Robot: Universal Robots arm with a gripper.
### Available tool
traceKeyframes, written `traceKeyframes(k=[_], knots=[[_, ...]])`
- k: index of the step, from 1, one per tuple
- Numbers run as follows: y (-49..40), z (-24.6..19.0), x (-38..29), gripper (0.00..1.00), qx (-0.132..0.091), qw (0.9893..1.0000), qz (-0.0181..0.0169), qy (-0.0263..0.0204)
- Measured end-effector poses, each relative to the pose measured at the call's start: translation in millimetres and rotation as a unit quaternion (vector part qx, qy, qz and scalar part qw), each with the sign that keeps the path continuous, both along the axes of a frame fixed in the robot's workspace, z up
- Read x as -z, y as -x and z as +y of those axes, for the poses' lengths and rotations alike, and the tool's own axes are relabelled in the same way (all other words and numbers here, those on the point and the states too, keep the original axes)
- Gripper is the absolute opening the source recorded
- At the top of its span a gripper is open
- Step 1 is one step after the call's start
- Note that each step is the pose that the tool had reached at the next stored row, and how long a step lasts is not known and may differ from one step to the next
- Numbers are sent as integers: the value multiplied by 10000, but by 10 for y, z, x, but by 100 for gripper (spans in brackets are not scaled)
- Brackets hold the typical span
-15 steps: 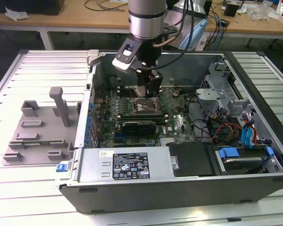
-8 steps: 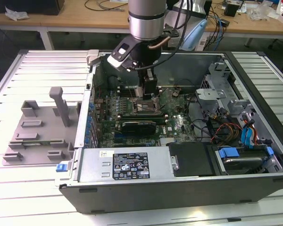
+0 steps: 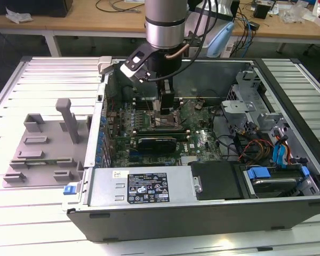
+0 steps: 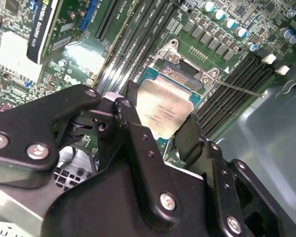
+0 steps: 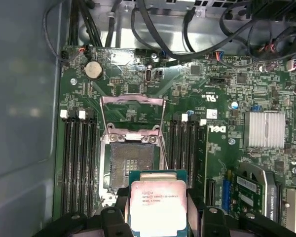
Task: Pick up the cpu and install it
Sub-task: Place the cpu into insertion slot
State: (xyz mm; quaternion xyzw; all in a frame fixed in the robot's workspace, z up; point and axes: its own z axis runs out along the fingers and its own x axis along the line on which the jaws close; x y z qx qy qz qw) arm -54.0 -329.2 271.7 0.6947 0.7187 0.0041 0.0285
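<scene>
Tray of grey plastic (image 3: 42, 152) lies at the exterior view's left, outside the open computer case (image 3: 202, 208). In the middle, the gripper (image 3: 166, 109) reaches down inside the case. In the second wrist view, its black fingers (image 4: 133, 128) pinch the cpu (image 4: 163, 111) by two sides. In the first wrist view, the shiny chip hangs right by the open socket (image 5: 130, 158), not set in it. Blue cables (image 3: 279, 152) sit at the right.

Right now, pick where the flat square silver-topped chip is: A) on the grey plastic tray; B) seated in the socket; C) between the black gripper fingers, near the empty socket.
C: the gripper clamps the cpu by two edges, and the socket shows bare pins.
</scene>
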Motion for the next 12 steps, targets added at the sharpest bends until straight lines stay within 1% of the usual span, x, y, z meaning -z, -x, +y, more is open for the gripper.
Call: traceKeyframes(k=[4,8,10,12], knots=[[-28,49,75,55,6,10000,0,0],[-61,77,142,55,10,10000,0,0],[-72,91,200,55,12,10000,0,7],[-73,98,210,55,11,10000,1,9]])
